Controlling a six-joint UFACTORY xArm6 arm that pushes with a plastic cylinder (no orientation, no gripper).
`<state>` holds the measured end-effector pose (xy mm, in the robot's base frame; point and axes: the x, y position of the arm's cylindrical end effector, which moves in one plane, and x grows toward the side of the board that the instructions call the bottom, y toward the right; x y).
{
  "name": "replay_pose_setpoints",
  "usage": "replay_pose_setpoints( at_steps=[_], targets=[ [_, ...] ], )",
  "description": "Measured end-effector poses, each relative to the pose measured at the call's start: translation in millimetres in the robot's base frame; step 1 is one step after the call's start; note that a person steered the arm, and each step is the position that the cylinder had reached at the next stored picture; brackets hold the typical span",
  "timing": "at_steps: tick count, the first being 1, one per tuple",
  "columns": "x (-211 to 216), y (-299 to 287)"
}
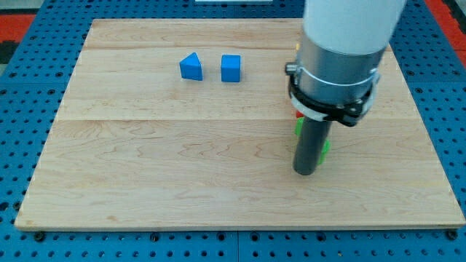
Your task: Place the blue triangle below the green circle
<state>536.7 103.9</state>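
The blue triangle (pixel 191 66) lies on the wooden board at the view's upper left of centre. My tip (pixel 305 172) rests on the board at the right of centre, far to the lower right of the triangle. Two green blocks show only as slivers, one at each side of the rod, just above the tip; their shapes are hidden. A bit of a red block (pixel 298 115) shows under the arm's collar, above the green ones.
A blue cube (pixel 230 68) sits just to the right of the blue triangle. The wooden board (pixel 145 175) lies on a blue perforated table. The arm's wide grey body covers the board's upper right.
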Motion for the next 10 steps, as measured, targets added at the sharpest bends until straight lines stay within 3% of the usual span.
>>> replay_pose_setpoints(
  at_steps=[1, 2, 4, 5, 6, 8, 9, 10],
  targets=[
    [29, 6],
    [53, -89],
    [-90, -201],
    [-157, -291],
    [-225, -327],
    [-269, -232],
    [-266, -184],
    [-223, -183]
  ],
)
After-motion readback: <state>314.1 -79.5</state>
